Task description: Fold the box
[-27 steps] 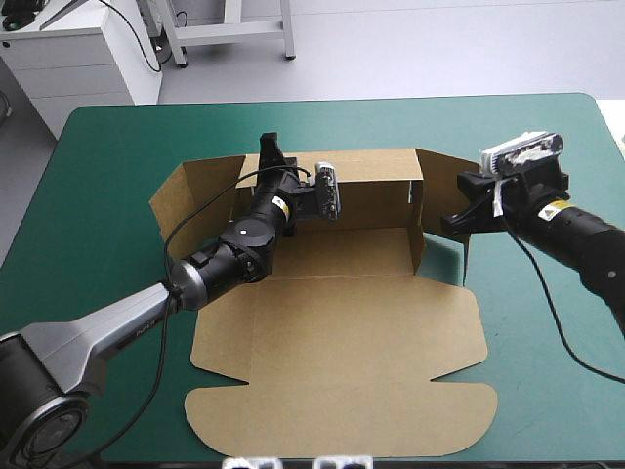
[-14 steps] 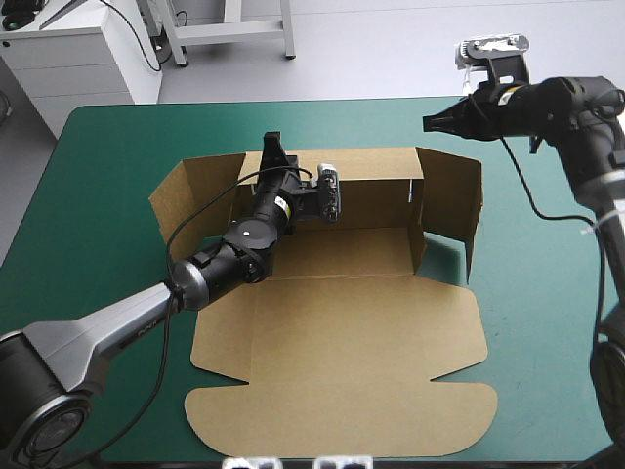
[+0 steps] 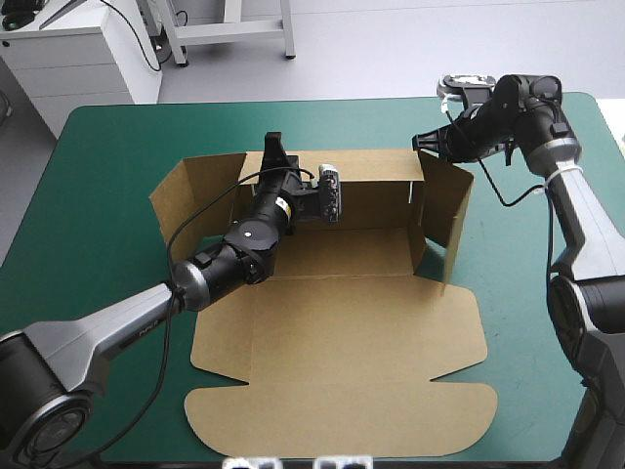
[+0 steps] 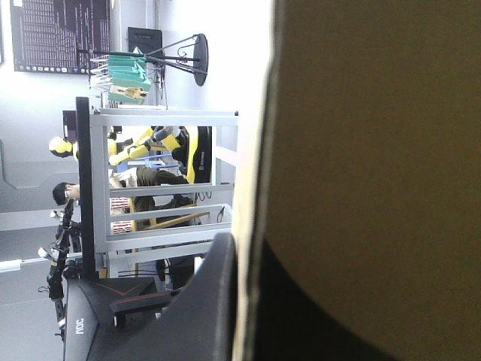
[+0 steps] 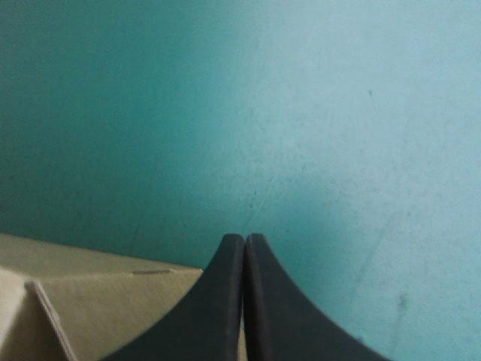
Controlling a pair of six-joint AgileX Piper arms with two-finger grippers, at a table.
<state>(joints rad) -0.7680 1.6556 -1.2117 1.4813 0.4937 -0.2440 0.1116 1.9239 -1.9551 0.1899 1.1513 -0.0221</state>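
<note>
Left gripper [image 3: 272, 147] is pinched almost closed on the box [image 3: 342, 332], clamping the top edge of the raised far wall, left of its middle; its arm reaches in over the box floor from the near left. Right gripper [image 3: 423, 143] is fully closed and holds nothing, tip at the far right corner of the box, just above the top of the upright right side wall; can't tell from above if it touches the board. Box sits mid-table on the teal-green cover [image 3: 98, 195]: far wall up, right wall up, left side flap splayed outward, big lid panel flat toward the near edge

Left wrist view: left gripper [image 4: 252, 259] has the box [image 4: 376, 150] wall sandwiched edge-on, one black finger [image 4: 203, 308] on one face, the other only a dark shape low against the opposite face, outline hard to make out; board fills most of the view, rest of the box is cut off

Right wrist view: right gripper [image 5: 244, 239] fingers [image 5: 218, 308] meet in one point, no gap, which the high view can't resolve; a box [image 5: 113, 316] corner lies beside and under them, bare teal-green cover [image 5: 301, 113] ahead
</note>
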